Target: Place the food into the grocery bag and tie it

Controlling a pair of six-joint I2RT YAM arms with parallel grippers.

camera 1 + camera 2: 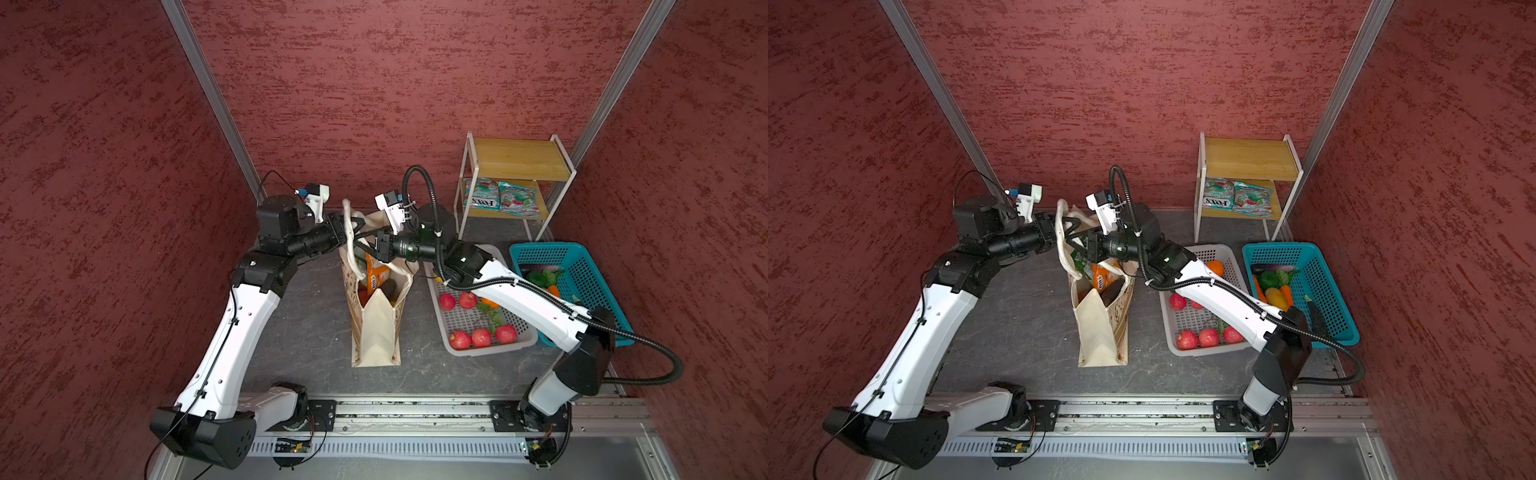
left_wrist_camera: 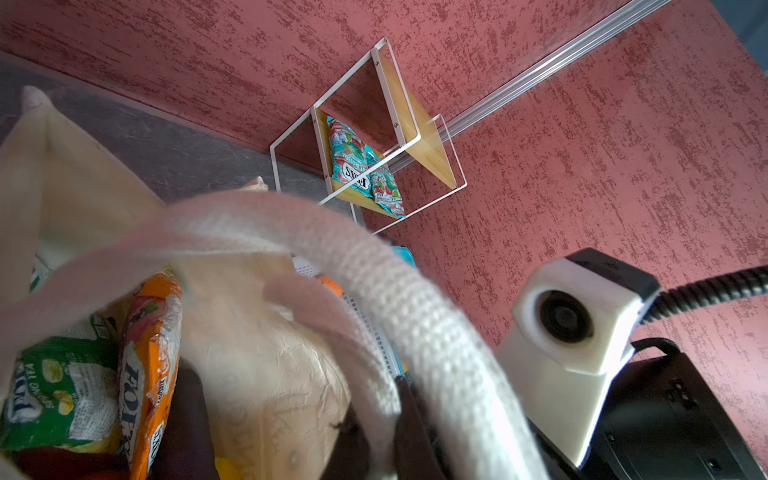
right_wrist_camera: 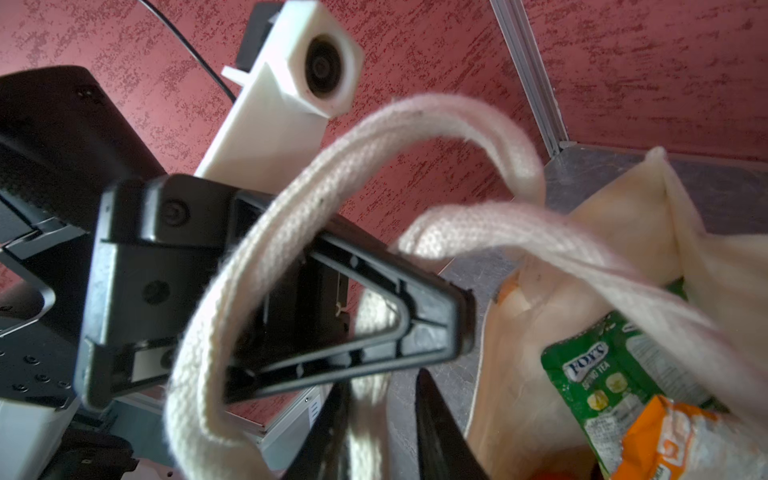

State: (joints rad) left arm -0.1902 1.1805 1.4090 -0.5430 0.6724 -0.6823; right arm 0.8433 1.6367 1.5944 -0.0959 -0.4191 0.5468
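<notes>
Green packet (image 3: 598,374) reads FOX'S SPRING TEA; shelf packet (image 1: 481,193) reads FOX'S.

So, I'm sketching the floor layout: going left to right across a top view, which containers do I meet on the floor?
On the floor: grocery bag → grey basket → teal basket. The shelf behind overlaps both baskets, so it is left out.

top views look down on whole scene; wrist cams (image 2: 565,320) v. close, facing each other across bag (image 2: 257,374).
</notes>
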